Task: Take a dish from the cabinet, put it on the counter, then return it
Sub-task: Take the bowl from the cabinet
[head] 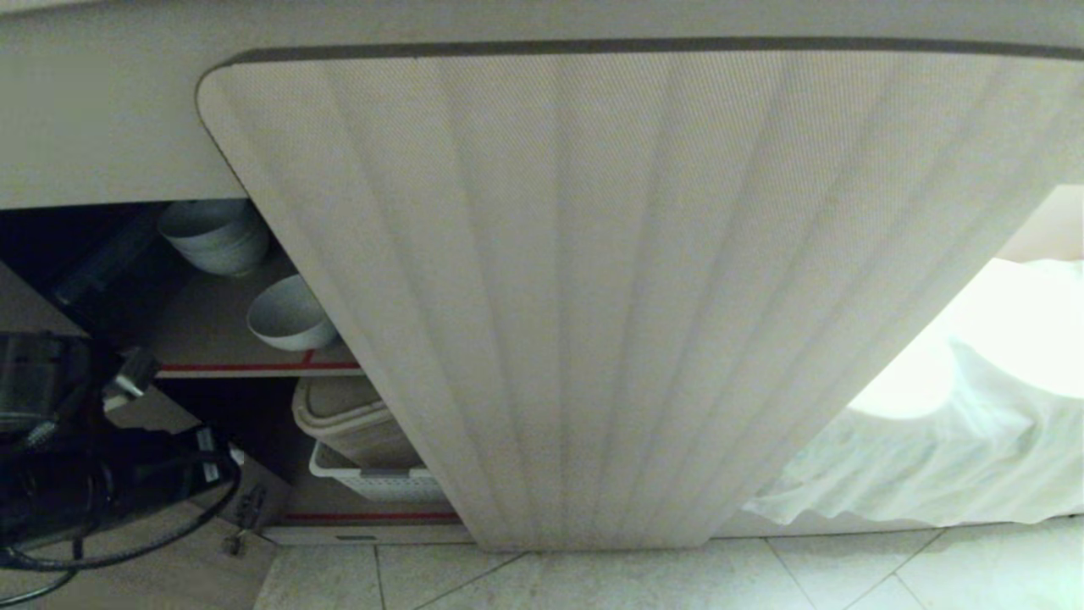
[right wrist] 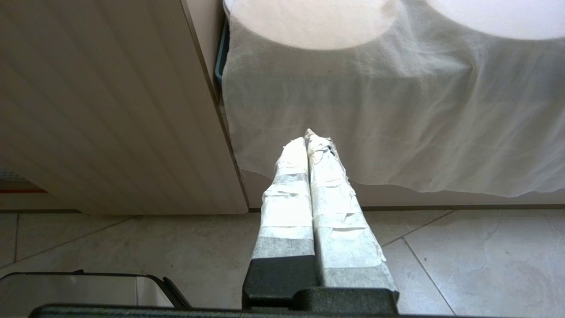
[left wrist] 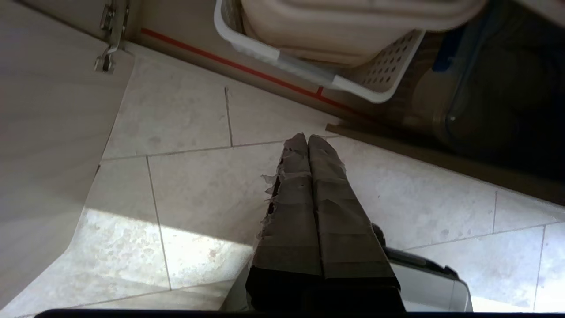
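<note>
Tiled floor below open cabinet (head: pixel 593 296); white ceramic bowl (head: pixel 288 315) mid-left looks rigid, slick, breakable, so pinch its rim; left gripper (left wrist: pixel 307 138) clenched empty, right gripper (right wrist: pixel 311 137) too.

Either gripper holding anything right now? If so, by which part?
Nothing held. Left gripper is shut and empty over the floor tiles; right gripper is shut and empty too. The dish sits on the cabinet shelf.

No readable text, label or number shows anywhere.

White slotted basket (head: pixel 373 483) at lower left holds a beige container (head: pixel 351 419). Stacked greyish bowls (head: pixel 216 235) at upper left. White cloth (head: pixel 957 457) at right. Tiled floor (head: pixel 677 580) along the bottom.
</note>
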Controlling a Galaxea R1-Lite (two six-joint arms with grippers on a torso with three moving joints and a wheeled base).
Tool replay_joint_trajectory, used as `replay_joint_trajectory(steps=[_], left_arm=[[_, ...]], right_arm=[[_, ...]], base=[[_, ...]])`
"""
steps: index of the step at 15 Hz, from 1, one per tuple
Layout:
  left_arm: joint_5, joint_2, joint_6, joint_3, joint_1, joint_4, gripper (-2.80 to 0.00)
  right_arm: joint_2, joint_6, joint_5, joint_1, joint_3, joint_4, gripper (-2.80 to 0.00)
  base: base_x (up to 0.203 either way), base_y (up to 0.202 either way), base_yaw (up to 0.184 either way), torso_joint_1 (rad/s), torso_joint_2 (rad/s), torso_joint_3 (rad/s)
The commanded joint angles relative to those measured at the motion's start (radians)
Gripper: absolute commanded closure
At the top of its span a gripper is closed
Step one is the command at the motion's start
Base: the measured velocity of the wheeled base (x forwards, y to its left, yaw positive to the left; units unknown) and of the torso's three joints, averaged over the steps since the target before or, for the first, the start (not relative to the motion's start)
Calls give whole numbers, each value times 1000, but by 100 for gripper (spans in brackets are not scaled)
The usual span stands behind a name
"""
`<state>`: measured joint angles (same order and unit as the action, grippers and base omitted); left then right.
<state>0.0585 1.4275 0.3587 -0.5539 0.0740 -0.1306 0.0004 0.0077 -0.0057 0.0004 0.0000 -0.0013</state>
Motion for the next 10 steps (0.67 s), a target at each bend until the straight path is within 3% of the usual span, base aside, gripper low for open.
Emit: replay_joint_trajectory(steps=[1, 10], left_arm=[[0, 43, 5, -42, 2, 4, 0], [-12, 123, 54, -164, 0, 6, 0]], right_arm=[[0, 0, 0, 0, 0, 0, 0], [0, 0, 0, 0, 0, 0, 0]], base=[[0, 0, 0, 0, 0, 0], [0, 0, 0, 0, 0, 0]])
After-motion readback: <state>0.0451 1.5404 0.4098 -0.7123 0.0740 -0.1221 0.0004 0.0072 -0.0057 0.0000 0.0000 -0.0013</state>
